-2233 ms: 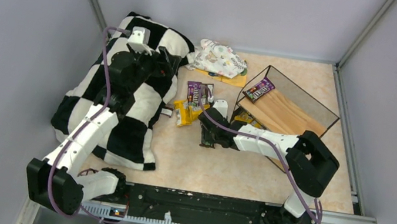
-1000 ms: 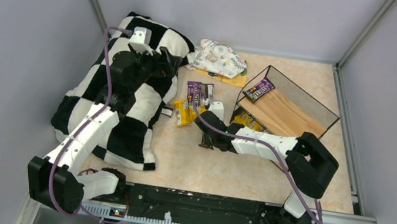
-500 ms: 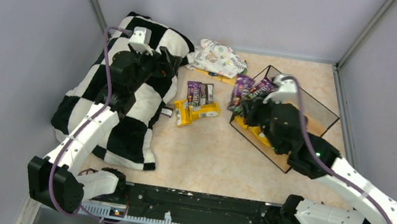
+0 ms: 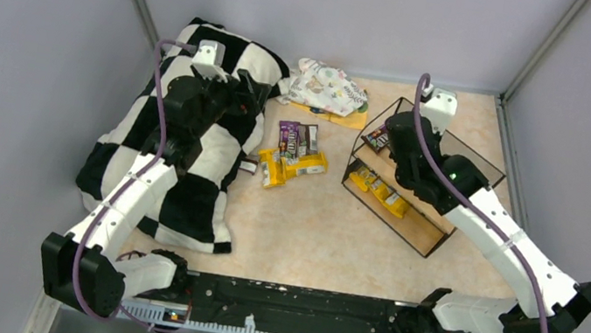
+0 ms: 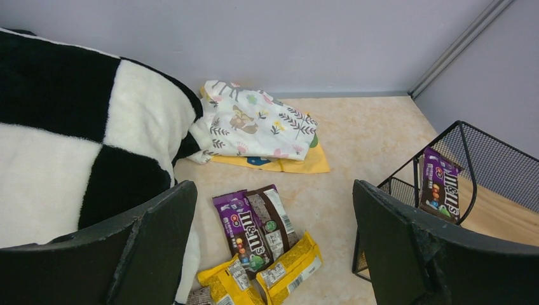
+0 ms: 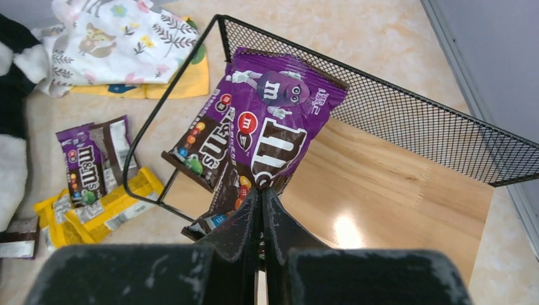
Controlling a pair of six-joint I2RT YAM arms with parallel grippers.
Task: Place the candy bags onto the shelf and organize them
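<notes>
At left: blanket [image 4: 187,159], left gripper [image 5: 273,190] above it, jaws wide apart and empty, seemingly parked clear of the work. At right: shelf [image 4: 487,164], yellow bags [image 4: 381,190] on lower board. Over upper board: right gripper [image 6: 262,197] pinched tight on one edge of purple bag [image 6: 279,121], holding it beside brown bag [image 6: 203,143], probably for lining up. Between: loose bags [image 4: 294,153], not yet shelved.

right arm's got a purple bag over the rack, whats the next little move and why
Probably lower the right pincer a little toward the upper wooden board of the shelf, then let go. It is shut on the lower edge of the purple candy bag, held over that board next to a dark brown bag lying there, and bare wood shows to the right.
</notes>
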